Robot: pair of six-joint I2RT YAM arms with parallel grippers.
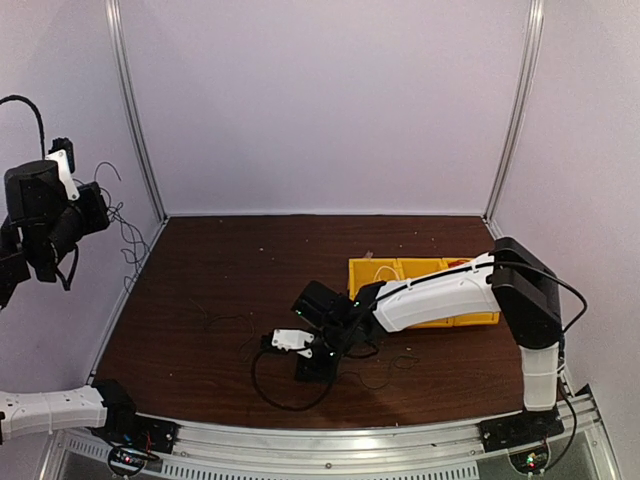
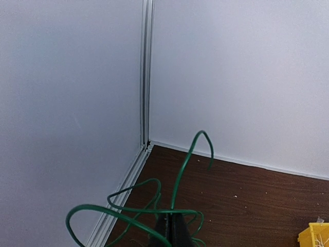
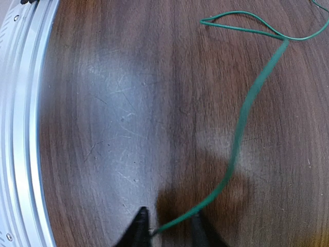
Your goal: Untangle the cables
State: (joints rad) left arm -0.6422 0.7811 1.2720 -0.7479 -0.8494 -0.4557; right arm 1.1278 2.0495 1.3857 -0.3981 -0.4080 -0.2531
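Among the cables I see are thin green wires. My left gripper [image 1: 98, 212] is raised high at the left wall, and thin wires [image 1: 126, 238] dangle from it. In the left wrist view its jaws [image 2: 174, 227] are shut on a looping green wire [image 2: 181, 175]. My right gripper [image 1: 312, 366] is low over the table's front middle. In the right wrist view it [image 3: 169, 229] is open just above the wood. The end of a green wire [image 3: 238, 139] lies between its fingers, touching the left fingertip [image 3: 142, 222]. No red, white or black wires show between my fingers.
A yellow bin [image 1: 425, 272] sits behind the right arm and also shows in the left wrist view [image 2: 313, 237]. Thin loose wires [image 1: 228, 320] lie on the wood left of the right gripper. A thick black arm cable [image 1: 285, 398] loops near the front rail [image 1: 330, 440].
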